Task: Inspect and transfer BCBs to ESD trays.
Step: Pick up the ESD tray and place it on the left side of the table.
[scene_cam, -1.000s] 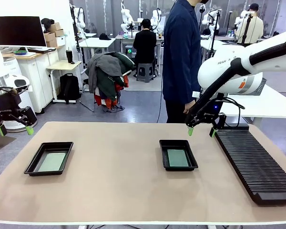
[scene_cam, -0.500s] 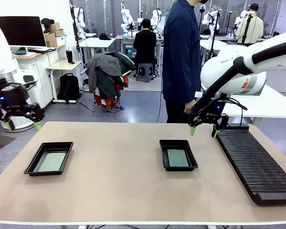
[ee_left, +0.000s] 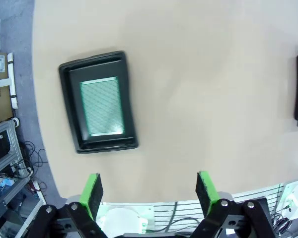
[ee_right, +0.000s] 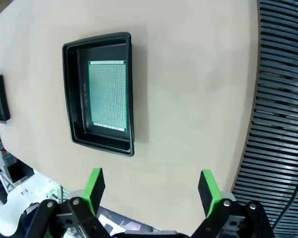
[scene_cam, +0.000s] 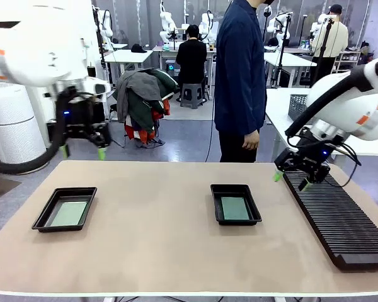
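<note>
Two black ESD trays lie on the tan table. The left tray [scene_cam: 43,217] holds a green BCB [scene_cam: 69,212]. The centre tray [scene_cam: 215,202] holds another BCB [scene_cam: 234,208]. My left gripper [scene_cam: 82,152] hangs open and empty above the table's far left edge, beyond the left tray. In the left wrist view that tray [ee_left: 69,99] and its board [ee_left: 102,106] lie ahead of the open left gripper [ee_left: 150,191]. My right gripper [scene_cam: 292,181] is open and empty over the rack's far end. To the left of the right gripper [ee_right: 151,191] lie the centre tray [ee_right: 72,94] and its board [ee_right: 108,94].
A long black ribbed rack [scene_cam: 334,217] runs along the table's right side, seen also as the rack [ee_right: 283,114] in the right wrist view. A person in a dark blue coat [scene_cam: 239,82] stands at the far edge, hands off the table.
My left arm has swung in from the far left to above the table's far left edge. My right gripper has moved right and down to the rack's far end. Both stay open.
</note>
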Controlling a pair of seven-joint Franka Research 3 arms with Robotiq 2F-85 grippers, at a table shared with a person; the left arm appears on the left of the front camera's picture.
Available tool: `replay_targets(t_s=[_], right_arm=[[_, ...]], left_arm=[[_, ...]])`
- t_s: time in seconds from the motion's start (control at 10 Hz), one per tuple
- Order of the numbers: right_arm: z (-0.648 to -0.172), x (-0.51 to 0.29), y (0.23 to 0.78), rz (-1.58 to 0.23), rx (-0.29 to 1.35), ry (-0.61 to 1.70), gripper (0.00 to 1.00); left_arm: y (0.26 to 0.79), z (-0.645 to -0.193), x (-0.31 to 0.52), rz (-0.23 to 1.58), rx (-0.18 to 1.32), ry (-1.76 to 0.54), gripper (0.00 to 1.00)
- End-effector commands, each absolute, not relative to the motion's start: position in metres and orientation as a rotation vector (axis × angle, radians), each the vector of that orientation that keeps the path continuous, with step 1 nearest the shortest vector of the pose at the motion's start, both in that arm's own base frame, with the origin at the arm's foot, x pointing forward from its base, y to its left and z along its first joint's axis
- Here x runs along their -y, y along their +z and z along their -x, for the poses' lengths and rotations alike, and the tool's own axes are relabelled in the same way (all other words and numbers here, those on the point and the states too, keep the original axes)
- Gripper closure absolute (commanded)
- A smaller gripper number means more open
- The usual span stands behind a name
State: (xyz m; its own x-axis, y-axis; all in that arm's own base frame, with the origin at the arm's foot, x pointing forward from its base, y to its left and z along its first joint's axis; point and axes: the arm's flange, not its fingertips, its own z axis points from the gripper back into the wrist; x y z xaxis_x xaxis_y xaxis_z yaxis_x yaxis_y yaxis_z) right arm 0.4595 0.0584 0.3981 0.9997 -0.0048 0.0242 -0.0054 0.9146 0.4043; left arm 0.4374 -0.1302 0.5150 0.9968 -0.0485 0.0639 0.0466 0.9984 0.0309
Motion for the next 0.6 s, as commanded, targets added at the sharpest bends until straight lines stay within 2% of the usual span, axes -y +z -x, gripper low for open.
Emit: replay_targets(t_s=[0.0,0.5], right_arm=[[-0.449,-0.04,0.383,-0.52,0.046,0.043,0.0],[-0.435,-0.001,0.376,-0.668,0.1,0.113,0.0]], left_arm=[[0.516,-0.459,0.173,-0.022,0.052,-0.041,0.0],[0.483,-0.501,0.285,0.038,0.045,-0.077,0.0]])
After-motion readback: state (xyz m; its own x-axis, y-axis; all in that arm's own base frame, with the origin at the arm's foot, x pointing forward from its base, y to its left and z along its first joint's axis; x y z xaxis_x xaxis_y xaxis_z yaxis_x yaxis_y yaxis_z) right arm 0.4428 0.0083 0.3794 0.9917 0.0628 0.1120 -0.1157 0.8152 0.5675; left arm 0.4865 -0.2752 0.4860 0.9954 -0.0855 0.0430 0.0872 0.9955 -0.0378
